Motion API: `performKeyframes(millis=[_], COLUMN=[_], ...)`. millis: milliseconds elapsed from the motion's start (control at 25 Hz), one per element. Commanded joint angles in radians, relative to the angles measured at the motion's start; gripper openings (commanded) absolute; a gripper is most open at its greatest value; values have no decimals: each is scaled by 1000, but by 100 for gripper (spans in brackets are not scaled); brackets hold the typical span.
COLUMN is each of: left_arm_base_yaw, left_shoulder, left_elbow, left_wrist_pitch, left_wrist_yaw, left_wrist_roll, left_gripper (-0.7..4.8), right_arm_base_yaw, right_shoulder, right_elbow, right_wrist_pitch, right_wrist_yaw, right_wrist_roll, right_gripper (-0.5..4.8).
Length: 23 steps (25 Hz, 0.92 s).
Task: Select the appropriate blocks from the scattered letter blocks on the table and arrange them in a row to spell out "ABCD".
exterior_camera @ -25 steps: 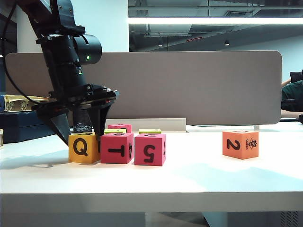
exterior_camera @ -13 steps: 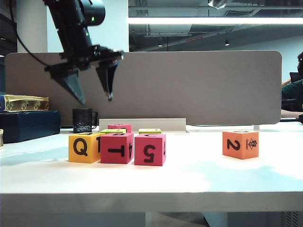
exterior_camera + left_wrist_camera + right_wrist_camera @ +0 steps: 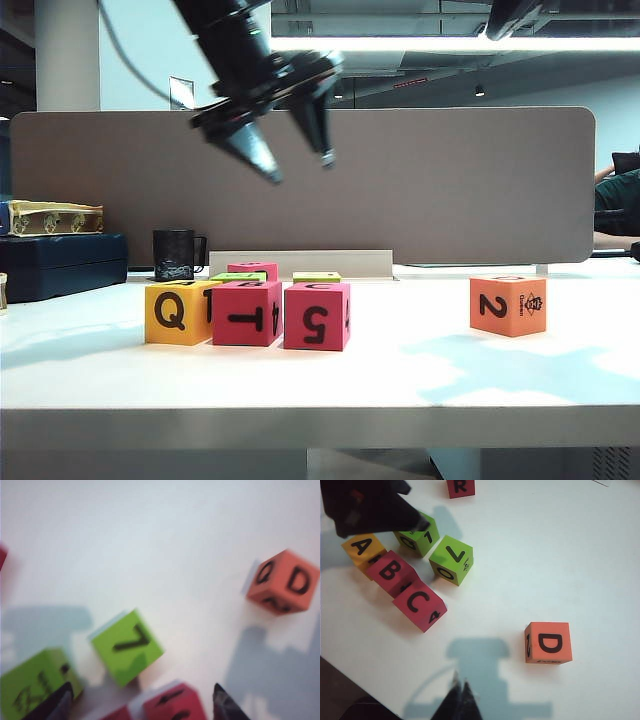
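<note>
**Spotter:** Where's your left claw (image 3: 295, 165) right now?

**Me:** High above the bench (image 3: 400, 390), over the row of cubes, fingers spread wide and nothing between them. On its wrist camera I see both fingertips (image 3: 222, 702) at the edge of the picture with open space between.

**Spotter:** And the row?

**Me:** Three cubes side by side near the front: the yellow cube (image 3: 176, 312) showing Q, touching the pink cube (image 3: 246, 313) showing T, then the second pink cube (image 3: 316, 316) showing 5 just beside it. From the right wrist camera their tops read A, B, C.

**Spotter:** The fourth?

**Me:** The orange cube (image 3: 508, 305), 2 facing front and D on top, sits well apart to the right, alone.

**Spotter:** Right claw?

**Me:** Right claw (image 3: 460, 700) hangs above the bench near that orange cube; its fingertips look pressed together, holding nothing. Two green cubes (image 3: 451, 559) lie behind the row.
</note>
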Motion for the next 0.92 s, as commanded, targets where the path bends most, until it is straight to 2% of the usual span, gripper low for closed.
performKeyframes(millis=[40,200,400,520,600,680,759,919], left_arm_base_yaw=[-45,-97,-149,-188,-202,-216,-229,-247], left_shoulder=[0,29,98,165,183,196,207,222], left_elbow=[2,2,3,3,3,3,3,3], left_wrist_pitch=[105,168,188,267,299,326,357,408], left_wrist_yaw=[-40,-35,-8,58,59,59,59,59], left_wrist_roll=[30,69,74,99,106,148,182,215], left_gripper=[349,349,349,350,351,384,468,479], right_arm_base_yaw=[0,-1,-4,-4,-4,-4,-4,-4], right_shoulder=[-10,-33,-83,-99,-98,-98,-99,-99], right_elbow=[5,5,5,5,5,5,5,5], right_wrist_pitch=[2,-34,-88,-171,-202,-218,-227,-236], right_wrist_yaw=[18,98,198,199,198,197,195,195], right_wrist_roll=[-3,-3,-2,-2,-2,-2,4,6], right_gripper=[-1,-1,-1,-1,-2,-1,-1,-1])
